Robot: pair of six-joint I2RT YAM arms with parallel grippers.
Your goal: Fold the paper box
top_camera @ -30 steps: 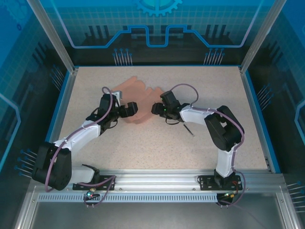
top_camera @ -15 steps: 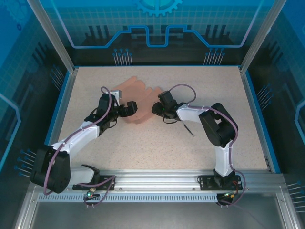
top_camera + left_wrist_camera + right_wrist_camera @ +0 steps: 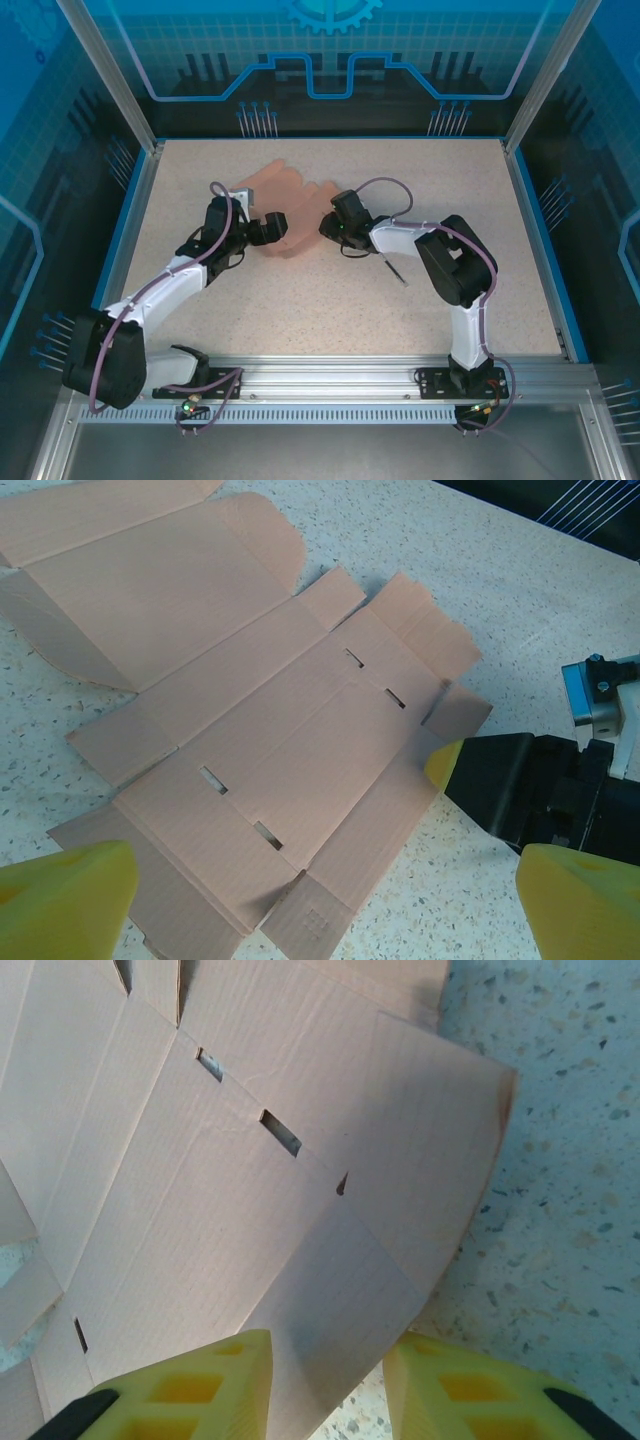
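The paper box (image 3: 292, 203) lies unfolded on the far middle of the table (image 3: 330, 300) — the left gripper (image 3: 325, 895) gapes wide above one edge, holding nothing, while the right gripper (image 3: 327, 1362), narrowly parted, straddles one lifted corner of it.

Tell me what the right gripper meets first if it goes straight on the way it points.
The paper box: its near flap lies in the gap of the open right gripper, so it would probably slide further onto that flap, though depth is unclear.

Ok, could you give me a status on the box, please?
Left gripper open over flat box. Right gripper open, straddling a flap. Pen lies apart from box.
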